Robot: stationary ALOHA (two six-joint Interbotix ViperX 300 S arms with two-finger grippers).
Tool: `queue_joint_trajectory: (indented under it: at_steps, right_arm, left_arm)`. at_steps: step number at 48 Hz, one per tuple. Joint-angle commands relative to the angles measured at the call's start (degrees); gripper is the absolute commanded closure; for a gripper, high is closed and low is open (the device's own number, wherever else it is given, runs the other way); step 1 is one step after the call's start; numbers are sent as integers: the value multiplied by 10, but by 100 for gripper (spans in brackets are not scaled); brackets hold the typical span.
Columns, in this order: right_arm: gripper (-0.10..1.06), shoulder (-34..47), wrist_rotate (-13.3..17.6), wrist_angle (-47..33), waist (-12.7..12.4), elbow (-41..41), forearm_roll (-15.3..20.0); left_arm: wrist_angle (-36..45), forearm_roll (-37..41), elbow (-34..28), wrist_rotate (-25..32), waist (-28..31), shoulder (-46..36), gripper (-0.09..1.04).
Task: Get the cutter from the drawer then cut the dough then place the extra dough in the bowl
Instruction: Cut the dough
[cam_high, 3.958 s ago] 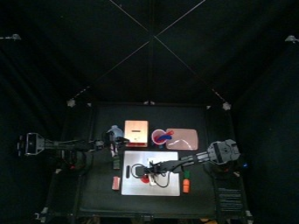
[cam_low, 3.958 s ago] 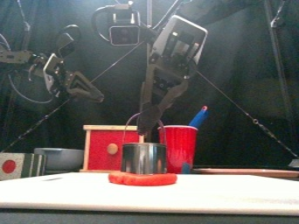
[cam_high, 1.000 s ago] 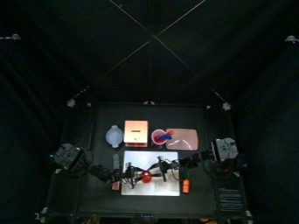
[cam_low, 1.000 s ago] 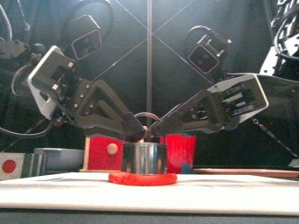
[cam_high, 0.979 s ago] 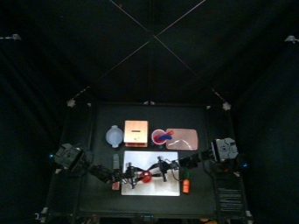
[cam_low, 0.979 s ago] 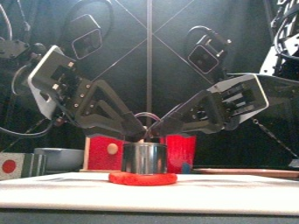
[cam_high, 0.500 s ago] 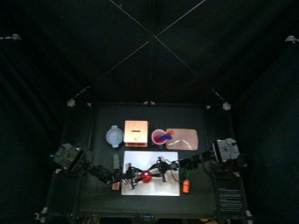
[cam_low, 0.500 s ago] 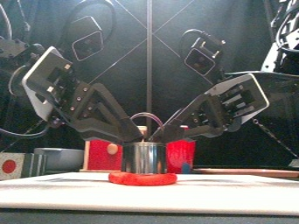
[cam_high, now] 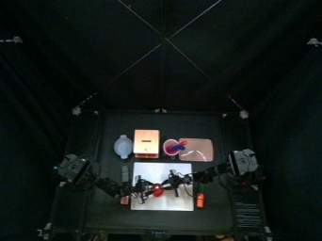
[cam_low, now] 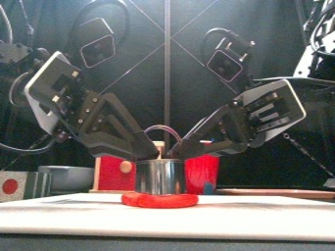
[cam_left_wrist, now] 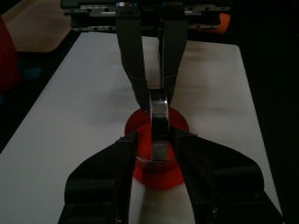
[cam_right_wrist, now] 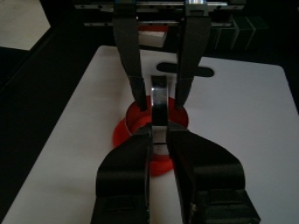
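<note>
A round metal cutter [cam_low: 163,177] stands on a flat red dough disc [cam_low: 160,200] on the white cutting board [cam_high: 180,170]. Its wire handle [cam_low: 164,133] arches above it. My left gripper [cam_low: 148,151] slants down from the left and my right gripper [cam_low: 182,151] from the right. They meet at the cutter's top, both shut on it. In the left wrist view my jaws pinch the cutter [cam_left_wrist: 158,118] over the dough [cam_left_wrist: 160,171]. The right wrist view shows the same grip on the cutter [cam_right_wrist: 158,96] above the dough [cam_right_wrist: 131,131].
Behind the board stand the wooden box with red drawer front [cam_low: 118,167], the blue-grey bowl [cam_low: 59,178] to its left and a red cup [cam_low: 202,171] beside the pink tray [cam_high: 199,152]. A small orange thing [cam_high: 198,200] lies at the board's right front.
Four seconds ago only the right gripper held the cutter, from above, with the left arm back by the box. Now both grip it low from either side; over the last second they barely moved.
</note>
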Motion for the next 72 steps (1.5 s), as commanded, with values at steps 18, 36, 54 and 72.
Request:
queue_joint_trajectory:
  at_steps: [18, 36, 54, 72]
  right_arm:
    - [51, -10, 1, 18, -4, 0, 14]
    - [51, -14, 2, 23, -4, -4, 15]
    - [51, -6, 4, 53, -4, -6, 31]
    - [51, 66, 6, 53, -4, -15, 69]
  left_arm:
    - [-1, -13, 8, -1, -15, -26, 23]
    - [16, -14, 8, -3, -15, -9, 39]
    - [50, -25, -4, -32, -15, 47, 40]
    - [86, -27, -7, -79, -15, 81, 41]
